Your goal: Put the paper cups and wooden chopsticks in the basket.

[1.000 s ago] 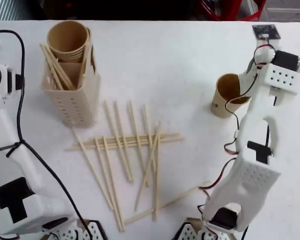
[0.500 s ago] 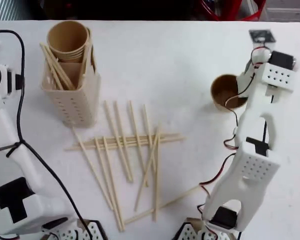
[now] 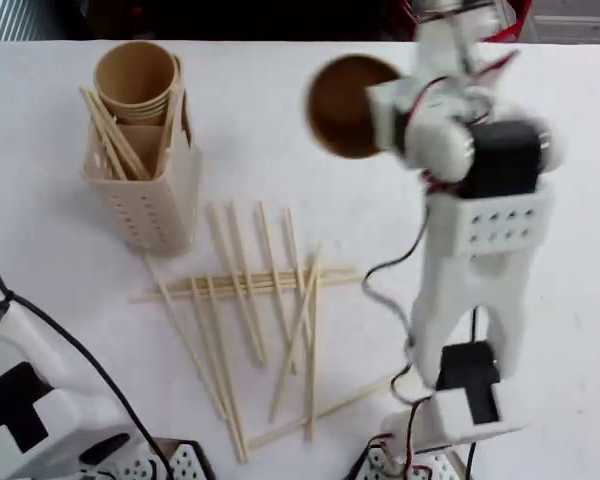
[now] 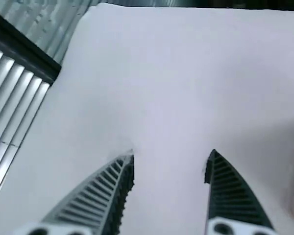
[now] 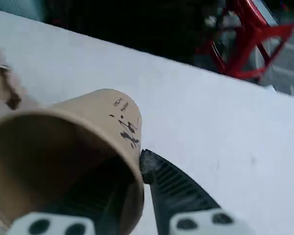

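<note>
My right gripper (image 3: 385, 110) is raised high over the table's back middle, shut on the rim of a tan paper cup (image 3: 345, 105) whose mouth faces the high camera. In the right wrist view the paper cup (image 5: 68, 156) is clamped at its wall, one finger inside and one finger (image 5: 179, 191) outside. The beige perforated basket (image 3: 150, 195) stands at the back left, holding stacked cups (image 3: 135, 80) and some chopsticks (image 3: 110, 135). Several loose wooden chopsticks (image 3: 260, 310) lie crossed on the table's middle. My left gripper (image 4: 169, 171) is open over bare white table.
The left arm's base (image 3: 30, 420) sits at the front left corner, with a black cable (image 3: 70, 340) running beside it. A red frame (image 5: 245, 44) stands beyond the table's far edge. A slatted panel (image 4: 14, 98) borders the table in the left wrist view.
The right arm lifted the cup off the table at the right and swung it up and leftward toward the back middle. The left arm's upper part has dropped out of the high view.
</note>
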`<state>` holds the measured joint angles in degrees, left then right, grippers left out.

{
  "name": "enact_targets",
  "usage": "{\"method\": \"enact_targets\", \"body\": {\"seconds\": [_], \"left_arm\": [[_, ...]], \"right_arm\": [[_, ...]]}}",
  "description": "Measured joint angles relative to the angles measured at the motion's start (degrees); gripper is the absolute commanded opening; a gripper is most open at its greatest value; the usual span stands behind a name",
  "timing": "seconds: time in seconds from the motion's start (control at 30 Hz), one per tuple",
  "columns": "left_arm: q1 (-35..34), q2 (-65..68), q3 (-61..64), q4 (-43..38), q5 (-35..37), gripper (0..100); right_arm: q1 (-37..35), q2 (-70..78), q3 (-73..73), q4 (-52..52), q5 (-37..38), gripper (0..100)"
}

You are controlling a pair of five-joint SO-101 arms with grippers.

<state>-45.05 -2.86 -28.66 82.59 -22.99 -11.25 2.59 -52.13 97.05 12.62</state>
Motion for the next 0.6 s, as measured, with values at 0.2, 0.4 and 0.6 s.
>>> {"method": "enact_targets", "body": {"seconds": [0.2,0.4,0.6], "left_arm": [[-5.7,0.0,-0.1,-3.6,0.0,24],[-7.1,0.0,4.0,-9.7,0.0,24],[-7.5,0.0,10.0,-14.9,0.0,24]], "right_arm": [[-16.2,-0.4,-0.1,-16.3,-0.2,1.9],[-21.4,7.9,-0.1,-27.3,-0.2,1.9],[-24.1,15.9,0.0,-34.8,-0.2,1.9]]}}
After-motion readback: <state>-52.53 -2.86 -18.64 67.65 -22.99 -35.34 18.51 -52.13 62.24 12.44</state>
